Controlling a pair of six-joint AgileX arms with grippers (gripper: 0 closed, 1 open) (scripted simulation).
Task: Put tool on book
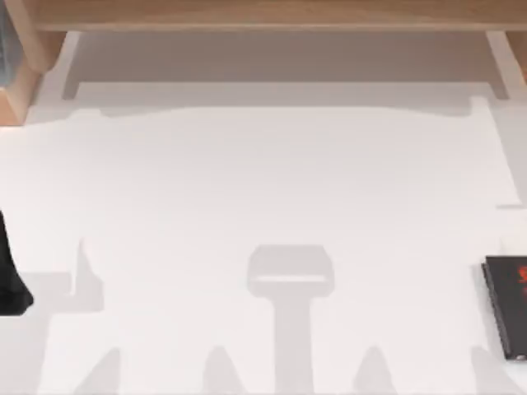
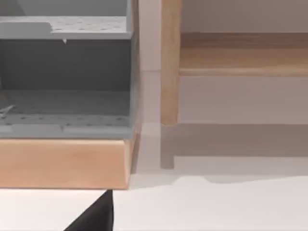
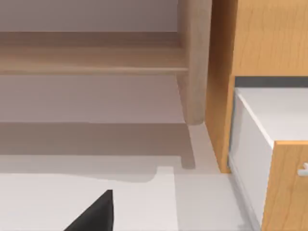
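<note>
Black, red-marked book (image 1: 507,306)

1. A book (image 1: 509,306) lies flat on the tabletop (image 1: 263,189) at its right edge, toward the near corner.
2. A shelf (image 1: 263,15) runs behind the tabletop's far edge.

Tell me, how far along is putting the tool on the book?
Nothing looks done yet. The book lies flat at the table's right edge with nothing on its visible cover. Nothing is in hand: a dark part of the left arm sits at the table's left edge. Finding, grasping and placing the tool all remain.
</note>
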